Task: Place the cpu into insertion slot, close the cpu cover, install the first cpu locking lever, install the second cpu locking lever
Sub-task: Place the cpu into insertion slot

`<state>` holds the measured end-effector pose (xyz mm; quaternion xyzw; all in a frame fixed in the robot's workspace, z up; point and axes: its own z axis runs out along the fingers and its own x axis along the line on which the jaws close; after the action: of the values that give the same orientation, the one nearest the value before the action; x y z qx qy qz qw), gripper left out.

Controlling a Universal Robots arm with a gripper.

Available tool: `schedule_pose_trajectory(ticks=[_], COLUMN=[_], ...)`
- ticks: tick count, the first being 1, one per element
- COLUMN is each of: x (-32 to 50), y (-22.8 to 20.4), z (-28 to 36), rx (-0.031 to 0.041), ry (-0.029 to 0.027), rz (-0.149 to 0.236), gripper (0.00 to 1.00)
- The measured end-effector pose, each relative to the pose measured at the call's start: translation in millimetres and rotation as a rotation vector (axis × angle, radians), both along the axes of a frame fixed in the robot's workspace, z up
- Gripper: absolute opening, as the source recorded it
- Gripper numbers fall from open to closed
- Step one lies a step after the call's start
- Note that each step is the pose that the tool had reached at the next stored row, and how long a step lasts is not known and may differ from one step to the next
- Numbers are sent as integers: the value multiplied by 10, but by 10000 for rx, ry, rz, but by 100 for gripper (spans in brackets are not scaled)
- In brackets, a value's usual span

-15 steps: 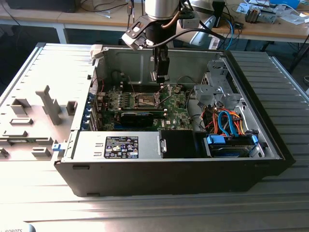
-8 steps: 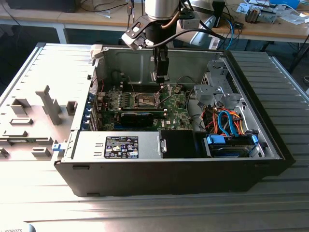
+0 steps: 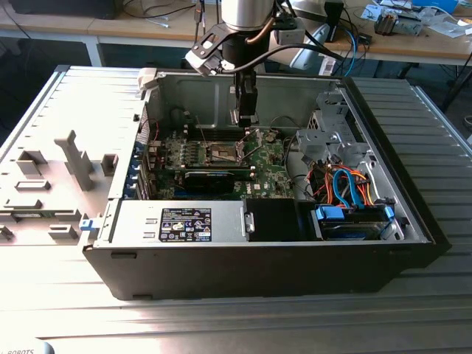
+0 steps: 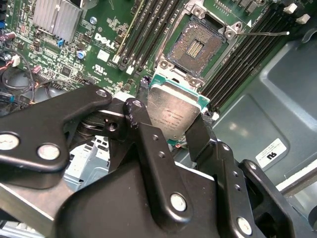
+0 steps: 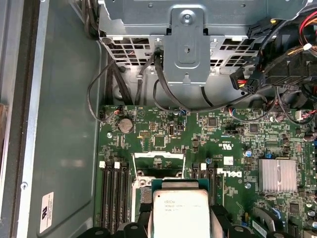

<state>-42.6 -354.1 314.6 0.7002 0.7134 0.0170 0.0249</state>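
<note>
**Chip poised short of its socket**

We see the gripper (image 4: 168, 126) closed narrowly on 2 opposite edges of the cpu (image 4: 174, 106). The chip hangs close to the bare insertion slot (image 4: 194, 47) and is not yet seated in it. A skewed or off-corner landing could, we judge, bend the contact field, and an edge grip may slip. Memory slots (image 4: 247, 57) hem the socket on 2 sides and the case wall (image 4: 282, 99) lies near. The free room is overhead.
</note>
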Motion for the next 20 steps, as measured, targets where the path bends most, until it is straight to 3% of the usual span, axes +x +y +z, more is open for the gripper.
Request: schedule_pose_trajectory(ticks=[20], x=[0], y=[0], z=[-10], rx=[0], ry=[0], rz=[-384], gripper=[54])
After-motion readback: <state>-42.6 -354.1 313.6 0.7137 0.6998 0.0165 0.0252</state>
